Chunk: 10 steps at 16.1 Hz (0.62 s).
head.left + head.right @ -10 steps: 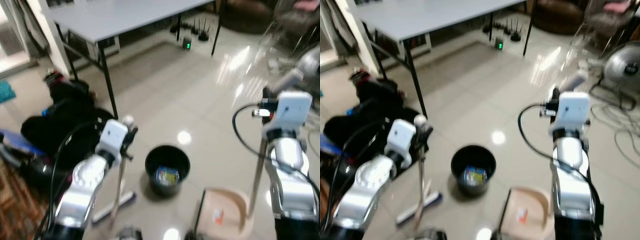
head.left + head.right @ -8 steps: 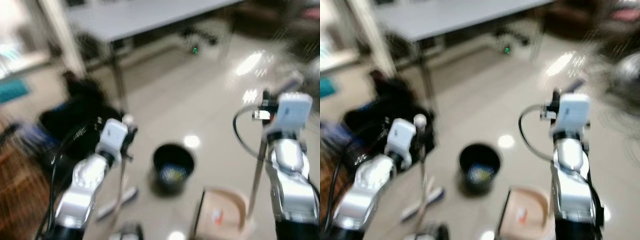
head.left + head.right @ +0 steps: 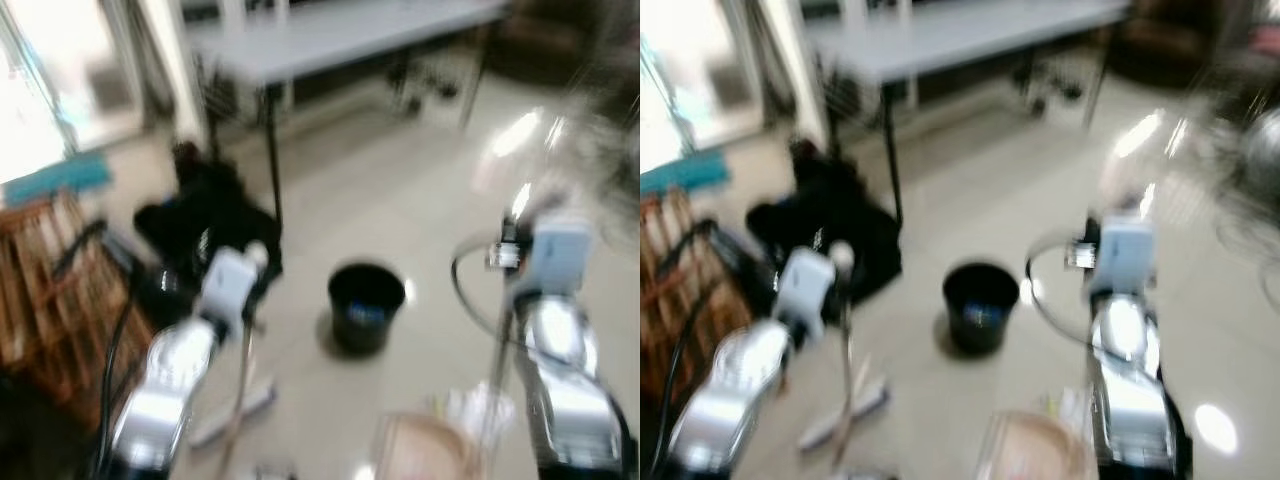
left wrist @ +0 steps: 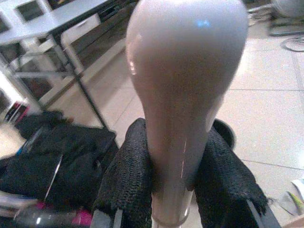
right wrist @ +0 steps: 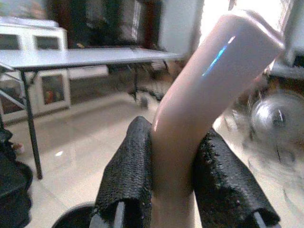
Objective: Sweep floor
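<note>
Tiled floor [image 3: 400,190] w/ black bin [image 3: 366,305] has slid across the blurred view since a moment ago — robot turning, not sweeping yet — left gripper [image 4: 178,190] clamped on broom [image 3: 243,370], right gripper [image 5: 183,190] on dustpan [image 3: 425,450] handle.

There were two pincers, left [image 4: 173,190] and right [image 5: 173,190], one broom [image 3: 845,400], one dustpan [image 3: 430,450], one black bin [image 3: 366,306], and one long grey table [image 3: 340,35].

Glossy plastic broom handle [image 4: 183,99], rough-knit finger pads [image 4: 130,180].
</note>
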{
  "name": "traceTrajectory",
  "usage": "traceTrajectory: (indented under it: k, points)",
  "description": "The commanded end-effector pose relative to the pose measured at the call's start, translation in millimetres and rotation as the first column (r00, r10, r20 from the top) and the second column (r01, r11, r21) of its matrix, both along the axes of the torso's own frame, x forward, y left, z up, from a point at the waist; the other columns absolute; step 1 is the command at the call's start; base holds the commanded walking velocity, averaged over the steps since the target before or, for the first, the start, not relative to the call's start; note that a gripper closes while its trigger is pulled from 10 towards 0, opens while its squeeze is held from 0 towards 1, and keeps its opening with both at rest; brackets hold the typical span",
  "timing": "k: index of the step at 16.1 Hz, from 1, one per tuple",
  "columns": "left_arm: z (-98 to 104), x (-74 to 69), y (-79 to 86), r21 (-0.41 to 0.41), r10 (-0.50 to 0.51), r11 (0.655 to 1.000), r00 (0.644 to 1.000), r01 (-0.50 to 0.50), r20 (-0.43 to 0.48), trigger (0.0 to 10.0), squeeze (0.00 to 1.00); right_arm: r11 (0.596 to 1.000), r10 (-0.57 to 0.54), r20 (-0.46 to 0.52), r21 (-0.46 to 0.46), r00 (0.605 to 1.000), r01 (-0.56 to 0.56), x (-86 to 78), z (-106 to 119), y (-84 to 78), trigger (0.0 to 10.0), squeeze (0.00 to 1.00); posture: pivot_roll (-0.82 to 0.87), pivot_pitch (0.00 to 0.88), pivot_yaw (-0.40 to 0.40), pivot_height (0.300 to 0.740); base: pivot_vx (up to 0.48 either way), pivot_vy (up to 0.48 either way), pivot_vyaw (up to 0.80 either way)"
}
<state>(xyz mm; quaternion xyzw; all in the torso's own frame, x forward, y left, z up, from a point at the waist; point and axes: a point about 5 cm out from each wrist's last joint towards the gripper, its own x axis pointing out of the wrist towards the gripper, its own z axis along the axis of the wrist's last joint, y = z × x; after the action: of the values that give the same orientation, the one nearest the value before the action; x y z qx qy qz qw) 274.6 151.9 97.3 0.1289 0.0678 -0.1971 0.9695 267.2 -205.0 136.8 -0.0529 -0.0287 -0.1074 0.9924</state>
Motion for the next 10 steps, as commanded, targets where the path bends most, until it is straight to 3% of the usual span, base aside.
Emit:
traceTrajectory:
  k: [1,6,10]
  points:
    - [14.8,6.4,-0.3,0.002,-0.003,1.0,0.998,0.003,0.061,10.0,0.0,1.0,0.001,0.043,0.009,0.999,-0.001,3.4,11.4,3.5,10.0,0.0,-0.01,0.0,0.006,0.74,0.0,0.0,-0.8]
    - [18.6,9.0,2.0,0.007,0.019,1.0,0.996,-0.02,0.09,10.0,0.0,0.999,0.008,0.027,0.054,1.0,-0.009,0.6,7.7,12.6,10.0,0.0,-0.01,0.0,0.0,0.74,0.0,0.0,-0.8]
    - [20.7,10.7,5.6,-0.006,0.046,0.999,0.994,-0.045,0.104,10.0,0.0,0.998,-0.003,0.029,0.059,1.0,0.001,0.7,8.7,10.6,10.0,0.0,0.0,0.0,-0.002,0.74,0.0,0.0,-0.8]
